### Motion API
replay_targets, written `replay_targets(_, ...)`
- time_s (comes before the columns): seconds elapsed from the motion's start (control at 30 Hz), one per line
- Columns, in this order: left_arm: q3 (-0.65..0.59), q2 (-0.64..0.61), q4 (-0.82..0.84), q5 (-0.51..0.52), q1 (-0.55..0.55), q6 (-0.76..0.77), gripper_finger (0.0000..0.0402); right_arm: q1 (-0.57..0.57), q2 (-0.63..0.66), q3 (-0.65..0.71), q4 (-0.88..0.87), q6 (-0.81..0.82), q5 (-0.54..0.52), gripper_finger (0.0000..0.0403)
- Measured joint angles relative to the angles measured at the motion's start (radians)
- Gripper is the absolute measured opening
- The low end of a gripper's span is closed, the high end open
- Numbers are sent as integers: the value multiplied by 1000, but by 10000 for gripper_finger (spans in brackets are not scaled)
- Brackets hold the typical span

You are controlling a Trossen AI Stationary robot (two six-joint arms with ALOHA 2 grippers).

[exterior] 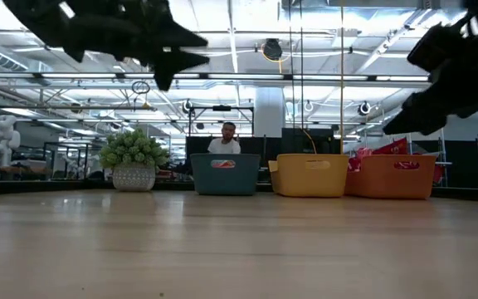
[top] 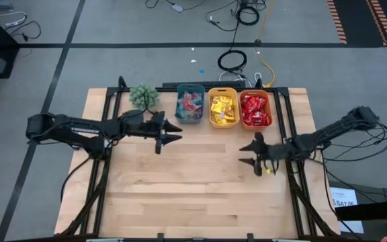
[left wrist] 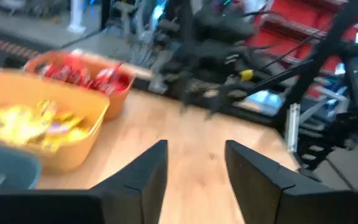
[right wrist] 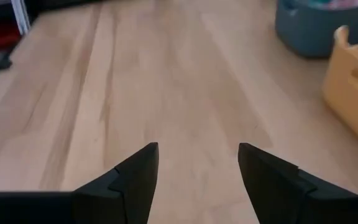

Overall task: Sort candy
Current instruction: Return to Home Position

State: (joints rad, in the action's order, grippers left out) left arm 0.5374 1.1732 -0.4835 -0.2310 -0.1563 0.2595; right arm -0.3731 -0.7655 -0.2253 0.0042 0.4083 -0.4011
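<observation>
Grippers empty over the table (top: 180, 195), candy in bins at the far edge.
Right gripper (top: 242, 154) hovers nearest the front, fingers spread, holding nothing. Left gripper (top: 177, 132) hovers slightly farther back, also spread and empty. They point across the table toward each other, so the candy (top: 254, 109) lies to their far side, not ahead. It fills the teal bin (top: 190, 87), yellow bin (top: 223, 90) and orange bin (top: 255, 91). No loose piece shows, so going home probably needs no grasp.
</observation>
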Motion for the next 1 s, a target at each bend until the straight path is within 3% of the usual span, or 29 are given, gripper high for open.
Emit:
replay_targets(0.13,-5,-48,-9,-1,18,-58,169,207,138,63,45,-121,177,212)
replay_targets(0.23,-7,-61,0,0,27,-78,169,301,231,87,31,-182,274,212)
replay_targets(0.47,-7,-94,1,0,28,-82,169,328,522,210,26,-157,276,212)
replay_targets(0.7,-47,-212,18,-6,35,-116,169,329,757,204,15,-284,266,212)
replay_targets(0.9,-177,-403,18,9,102,-117,169,336,753,203,13,-323,266,212)
replay_targets(1.0,-271,-490,-80,26,126,-130,169,339,753,203,13,-311,271,212)
